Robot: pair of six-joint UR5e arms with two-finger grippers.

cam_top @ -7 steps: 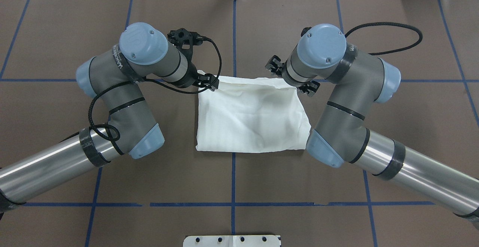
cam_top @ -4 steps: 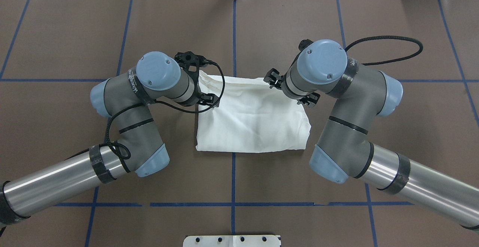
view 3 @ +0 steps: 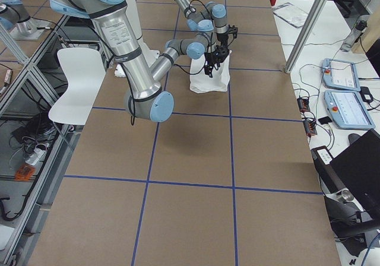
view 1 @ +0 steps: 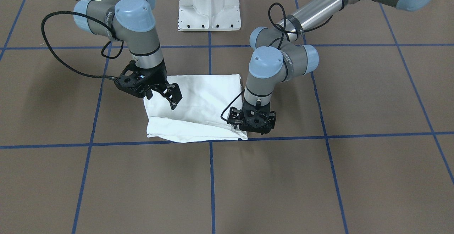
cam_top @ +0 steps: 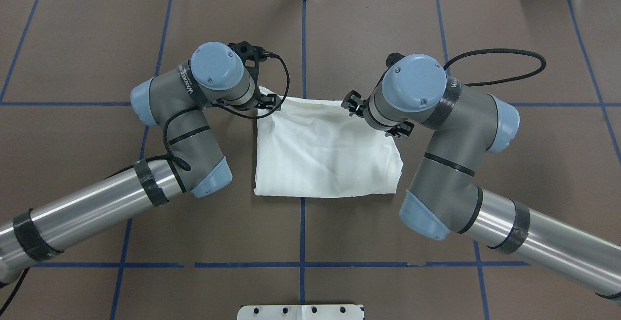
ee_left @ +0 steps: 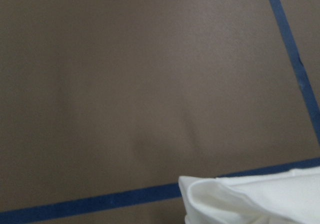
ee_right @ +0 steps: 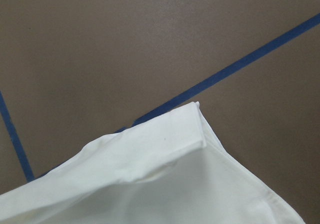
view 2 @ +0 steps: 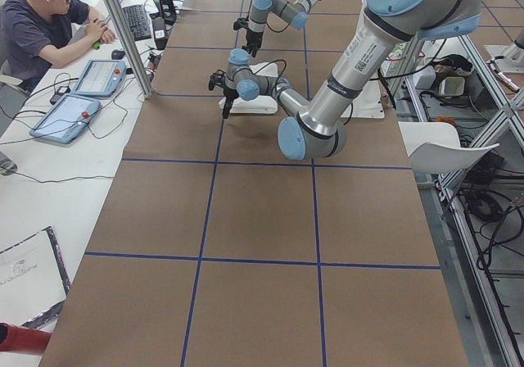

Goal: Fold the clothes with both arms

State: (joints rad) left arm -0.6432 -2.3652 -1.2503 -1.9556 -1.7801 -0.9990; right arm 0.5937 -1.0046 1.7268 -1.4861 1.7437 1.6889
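Nearest the robot, the white pedestal base (cam_top: 301, 312) sits at 6 o'clock of the overhead view. The left arm (cam_top: 97, 208) comes in from 8 o'clock and the right arm (cam_top: 533, 235) from 4 o'clock, both elbows bent inward. Between them the white shirt (cam_top: 325, 150) lies on the brown table (cam_top: 436, 29), folded to a rough rectangle, plain side up, near hem straight, straddling the blue tape line (cam_top: 302, 34) that runs 6 to 12. Further out, both claws work the shirt's far edge. At the 11 o'clock corner the left gripper (cam_top: 266, 102) points straight down. Overhead its wrist covers part of the claw and from the front its black mount hides much of the tips, but it is spread, not pinching cloth. Its wrist camera catches only a layered white corner at 5 o'clock of the frame, a blue line just beyond. By the 1 o'clock corner is the right gripper (view 1: 165, 96). Overhead gives only black bits poking out under the wrist, but the front view shows it tilted, fingers (view 1: 174, 97) spread apart over the cloth with nothing between them; tip contact unclear. Its wrist camera shows a folded corner, tape beyond. Farthest, the left-end view has a seated operator (view 2: 49, 23) at 10 o'clock.
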